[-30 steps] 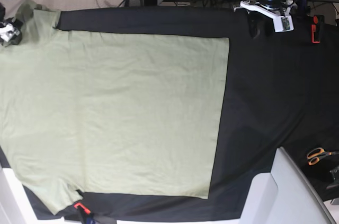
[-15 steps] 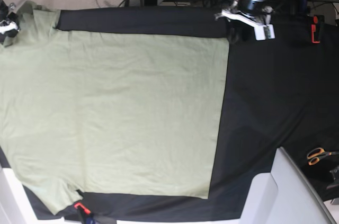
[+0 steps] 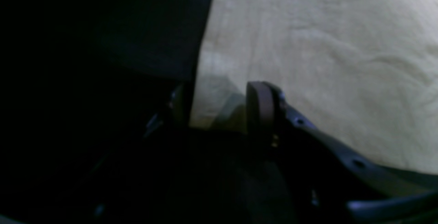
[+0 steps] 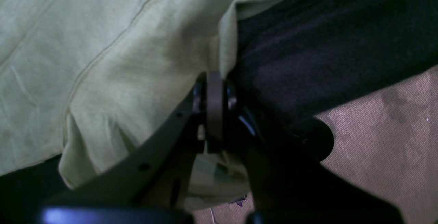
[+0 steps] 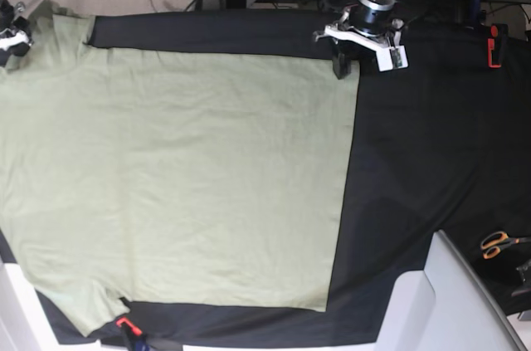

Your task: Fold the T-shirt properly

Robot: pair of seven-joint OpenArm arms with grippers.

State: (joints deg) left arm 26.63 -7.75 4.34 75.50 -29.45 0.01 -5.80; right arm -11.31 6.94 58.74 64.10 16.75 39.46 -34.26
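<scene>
T-shirt point(image 5: 174, 177): spread flat on black-clothed worktop point(image 5: 423, 143), left edge cut off.
Right end effector point(image 4: 215, 109): clenched on sleeve edge, mostly out of base view.
Left end effector point(image 3: 219, 106): parted, straddling hem corner; dark, blurred.

Black table cloth point(image 5: 415, 160) over whole table – pale green T-shirt point(image 5: 182, 177) spread flat on it, covering left and centre, w/ right part of cloth bare. Orange-handled scissors point(image 5: 498, 243) near right edge – red clamp point(image 5: 494, 46) at far right corner.
</scene>
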